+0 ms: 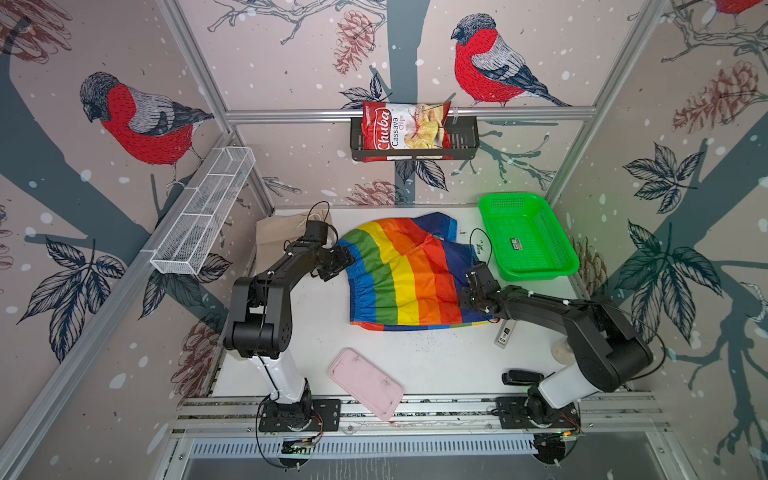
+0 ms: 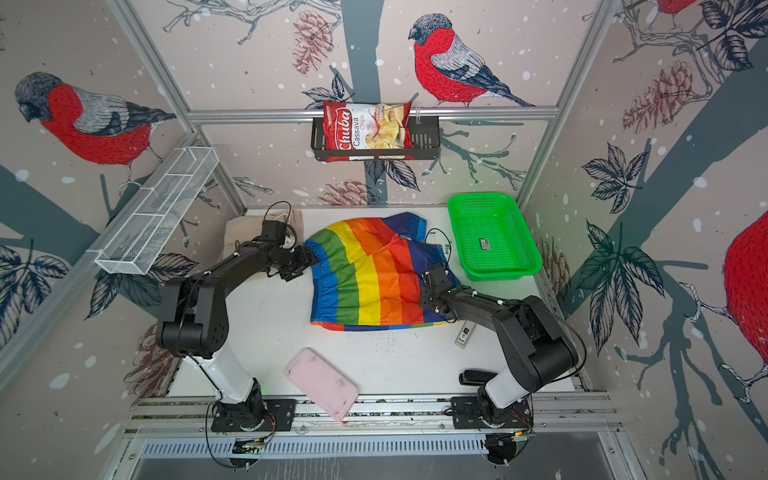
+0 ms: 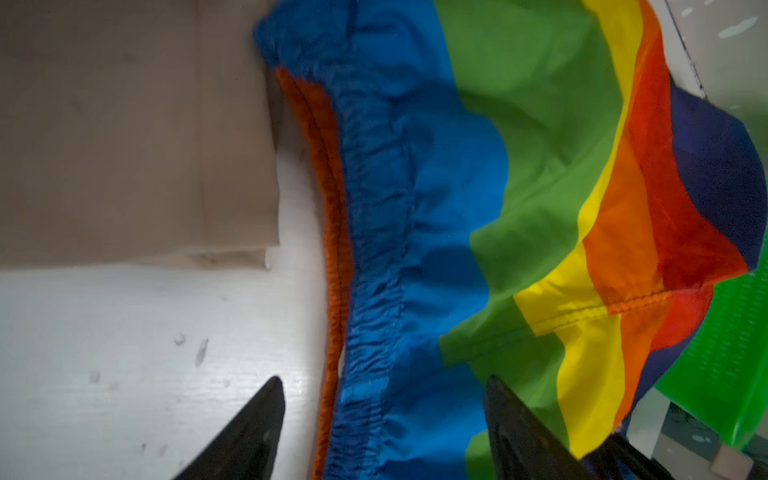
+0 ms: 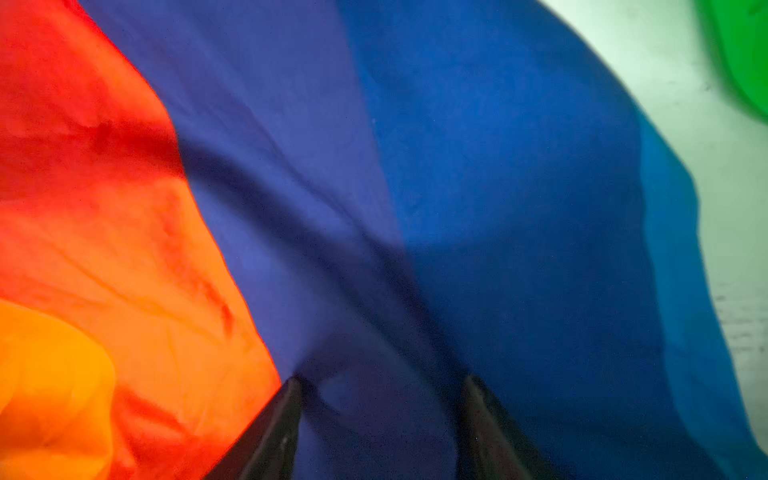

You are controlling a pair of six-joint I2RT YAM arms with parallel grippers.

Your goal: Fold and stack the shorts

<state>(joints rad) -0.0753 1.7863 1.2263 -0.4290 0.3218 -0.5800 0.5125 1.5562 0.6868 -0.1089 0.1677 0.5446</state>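
Note:
The striped shorts [image 1: 399, 278] [image 2: 365, 282] lie spread on the middle of the white table, rumpled at the back. The beige shorts [image 1: 274, 237] [image 2: 239, 235] lie flat at the back left, partly hidden under my left arm. My left gripper [image 1: 347, 259] [image 3: 384, 382] is open at the striped pair's left edge. One of its fingers is over the bare table and the other over the stripes just past the blue gathered waistband [image 3: 374, 249]. My right gripper [image 1: 467, 301] [image 4: 382, 380] is down on the navy right side [image 4: 374, 166], jaws apart with navy cloth between them.
A green mesh basket [image 1: 540, 272] stands at the back right, close to the shorts. A pink tray [image 1: 365, 382] lies at the front edge. A black device [image 1: 519, 376] and a small white one [image 1: 505, 334] sit near the right arm. A wire shelf [image 1: 203, 216] juts from the left wall.

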